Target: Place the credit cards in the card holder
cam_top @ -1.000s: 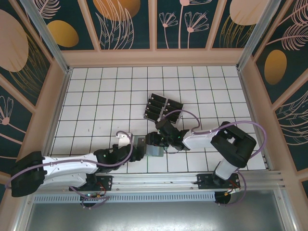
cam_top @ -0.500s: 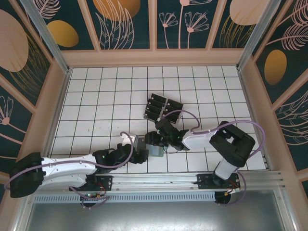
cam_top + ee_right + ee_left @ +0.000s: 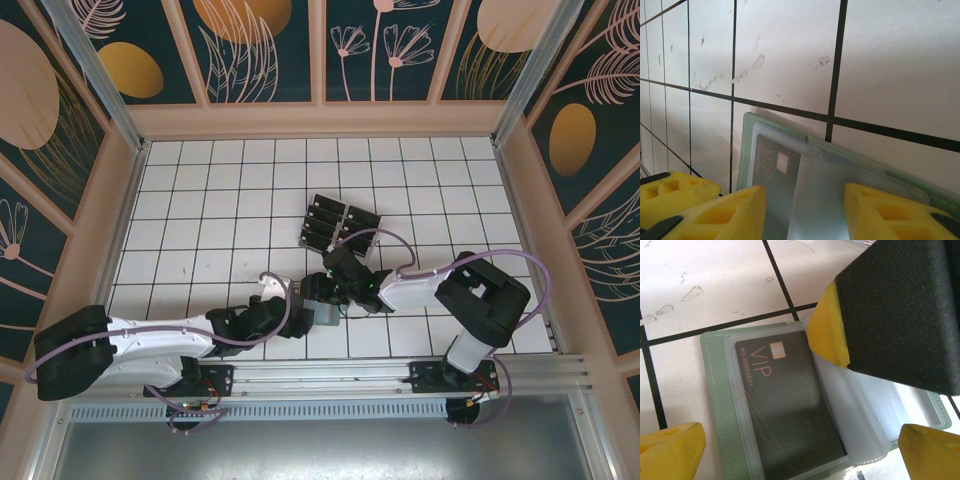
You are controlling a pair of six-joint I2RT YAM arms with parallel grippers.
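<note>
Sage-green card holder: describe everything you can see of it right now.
The sage-green stitched card holder lies open and flat on the white tiled table. Clear plastic sleeves fill it; one holds a black card marked VIP with a chip. A yellow pad of the right gripper touches its sleeve edge.

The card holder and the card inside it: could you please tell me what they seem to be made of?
Card holder: looks like sage-green faux leather, matte, with a stitched edge. Its sleeve: soft clear plastic, glossy; the card shows through. Card: likely rigid plastic, dark satin finish with gold print.
</note>
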